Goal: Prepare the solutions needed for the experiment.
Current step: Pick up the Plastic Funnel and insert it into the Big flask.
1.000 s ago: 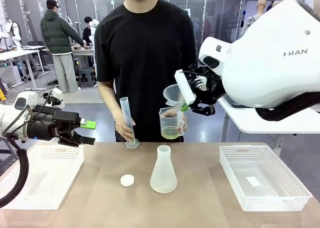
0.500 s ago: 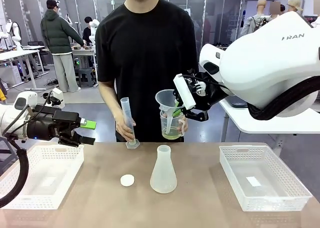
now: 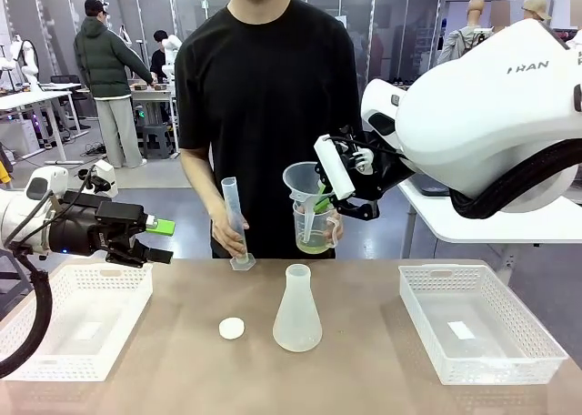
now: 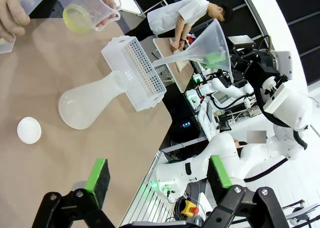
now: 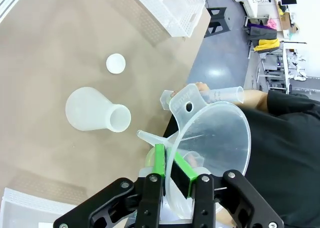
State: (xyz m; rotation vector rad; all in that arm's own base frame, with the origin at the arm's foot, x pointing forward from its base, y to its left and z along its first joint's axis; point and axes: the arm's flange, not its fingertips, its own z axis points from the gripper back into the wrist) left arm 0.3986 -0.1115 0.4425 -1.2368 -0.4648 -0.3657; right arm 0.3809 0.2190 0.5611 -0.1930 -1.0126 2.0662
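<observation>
Finds the solutions (image 3: 312, 244) shallow in a beaker (image 3: 299, 217) in the person's hand (image 3: 333, 226) at frame centre, light but sloshy, best held round the wall; right gripper (image 3: 325, 195) clamped on funnel (image 3: 302, 180), left gripper (image 3: 156, 239) spread apart.

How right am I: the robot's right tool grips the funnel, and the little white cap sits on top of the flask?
Not quite. The right tool does grip the funnel, but the cap lies on the table beside the flask, as the front view shows.
</observation>
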